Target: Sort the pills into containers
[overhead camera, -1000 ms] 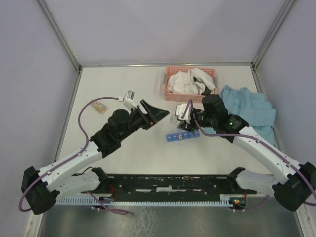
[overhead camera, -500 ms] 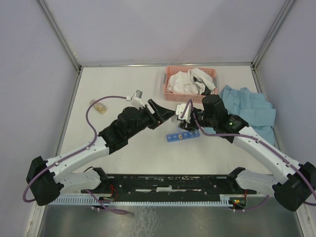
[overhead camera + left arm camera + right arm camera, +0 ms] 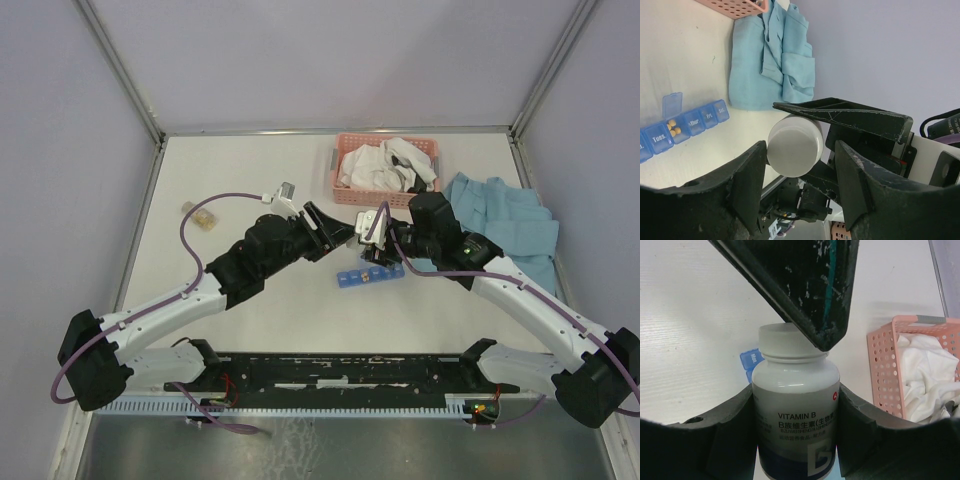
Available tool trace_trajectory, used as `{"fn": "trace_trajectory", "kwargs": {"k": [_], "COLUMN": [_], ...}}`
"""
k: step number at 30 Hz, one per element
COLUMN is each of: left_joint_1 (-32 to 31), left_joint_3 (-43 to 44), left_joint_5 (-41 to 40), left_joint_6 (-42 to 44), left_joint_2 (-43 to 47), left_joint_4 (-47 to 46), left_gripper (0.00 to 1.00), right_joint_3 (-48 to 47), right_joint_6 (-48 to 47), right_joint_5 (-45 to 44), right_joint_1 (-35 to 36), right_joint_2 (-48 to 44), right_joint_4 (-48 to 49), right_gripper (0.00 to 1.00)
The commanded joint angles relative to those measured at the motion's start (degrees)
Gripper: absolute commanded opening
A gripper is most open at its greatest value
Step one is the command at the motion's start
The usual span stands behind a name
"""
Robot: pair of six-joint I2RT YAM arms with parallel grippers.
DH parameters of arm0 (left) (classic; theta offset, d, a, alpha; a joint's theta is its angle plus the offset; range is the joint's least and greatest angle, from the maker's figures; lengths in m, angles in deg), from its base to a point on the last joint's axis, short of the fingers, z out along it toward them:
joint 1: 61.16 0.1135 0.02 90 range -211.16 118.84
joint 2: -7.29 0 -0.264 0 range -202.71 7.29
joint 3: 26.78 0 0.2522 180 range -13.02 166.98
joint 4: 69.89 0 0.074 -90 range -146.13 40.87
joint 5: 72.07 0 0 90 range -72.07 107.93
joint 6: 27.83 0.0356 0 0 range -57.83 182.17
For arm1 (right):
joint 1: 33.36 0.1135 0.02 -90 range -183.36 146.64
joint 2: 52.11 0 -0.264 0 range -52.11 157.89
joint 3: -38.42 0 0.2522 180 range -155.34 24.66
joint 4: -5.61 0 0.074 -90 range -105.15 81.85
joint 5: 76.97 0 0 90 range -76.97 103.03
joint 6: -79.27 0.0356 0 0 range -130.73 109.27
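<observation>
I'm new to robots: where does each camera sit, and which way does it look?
Top: above and behind, looking down on the table; left arm and right arm show.
Left wrist: on the left arm, looking past the left tool at the bottle and pill organiser.
Right wrist: on the right arm, facing the bottle in the right tool.
Both wrist views share the bottle.

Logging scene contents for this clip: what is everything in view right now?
pill organiser: one, blue, mid-table, one lid open
pills: a few, yellow, in the open compartment
vitamin bottle: one, white, in the right gripper
basket: one, pink, far side
white cloth: in the basket
blue cloth: one, right of the basket
small bottle: one, clear, tan contents, left side
left gripper: open, around the bottle's cap
right gripper: shut on the bottle
</observation>
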Motion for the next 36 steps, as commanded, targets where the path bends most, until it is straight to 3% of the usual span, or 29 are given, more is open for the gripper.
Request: {"fn": "trace_trajectory", "kwargs": {"k": [1, 18, 25, 31, 36], "left_joint_1": [-0.3, -0.3, -0.3, -0.3, 0.1], "left_joint_3": [2.4, 1.5, 1.5, 0.9, -1.3], "left_joint_5": [0.7, 4.9, 8.1, 9.6, 17.0], "left_joint_6": [-0.6, 0.7, 3.4, 11.6, 21.5], "left_joint_2": [-0.1, -0.9, -1.5, -1.3, -1.5], "left_joint_4": [-2.0, -2.4, -2.4, -2.8, -8.3], "left_gripper": [0.62, 0.44, 0.42, 0.41, 0.4], "right_joint_3": [-0.7, -1.1, -1.7, -3.0, -4.9], "right_joint_6": [0.4, 1.7, 3.2, 5.7, 9.6], "right_joint_5": [0.0, 0.5, 1.7, 5.7, 12.6], "right_joint_1": [0.2, 0.2, 0.2, -0.8, -4.2], "right_joint_2": [-0.3, 0.2, 0.6, 1.4, 2.8], "right_joint_4": [2.3, 2.2, 1.7, 0.2, -1.6], "right_gripper": [0.01, 0.01, 0.01, 0.01, 0.01]}}
